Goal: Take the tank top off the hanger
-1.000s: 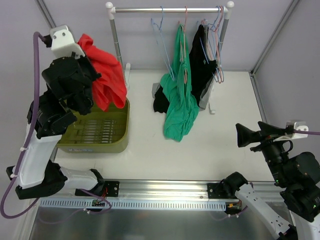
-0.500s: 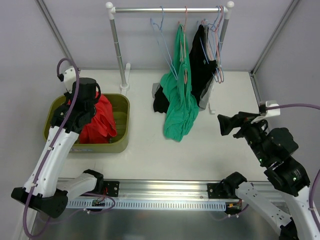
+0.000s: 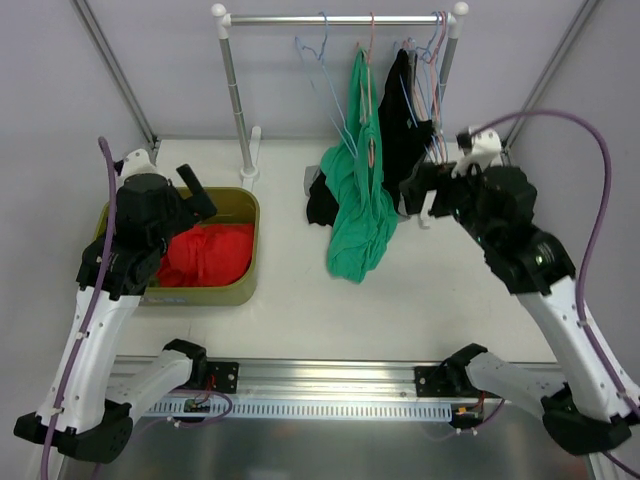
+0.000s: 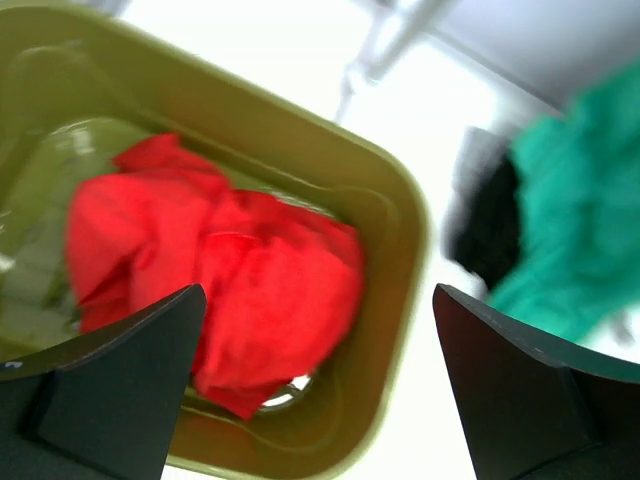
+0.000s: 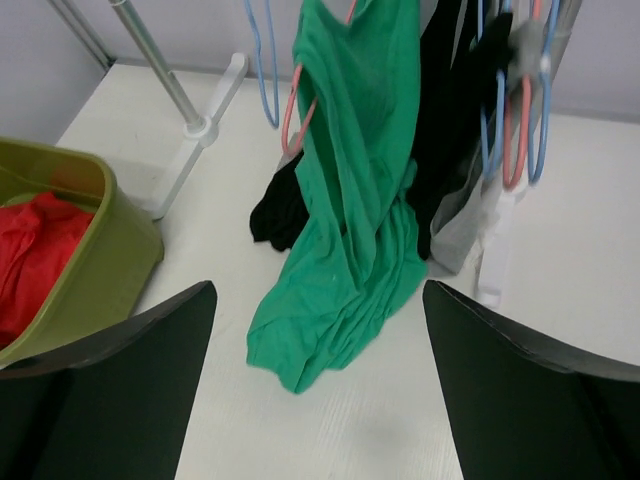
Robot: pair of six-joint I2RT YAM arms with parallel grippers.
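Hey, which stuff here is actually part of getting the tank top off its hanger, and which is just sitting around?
Part of the job: green tank top, its pink hanger, clothes rail, open right gripper.

Just sitting there: empty blue hanger, black garment on the rail, olive bin, red garment inside it.

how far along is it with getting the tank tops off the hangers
Done: one red top lies in the green bin, the left jaws open above it. In hand: the right jaws, open and empty, face the green top. Left: the green top and a black top hang on hangers from the rail.
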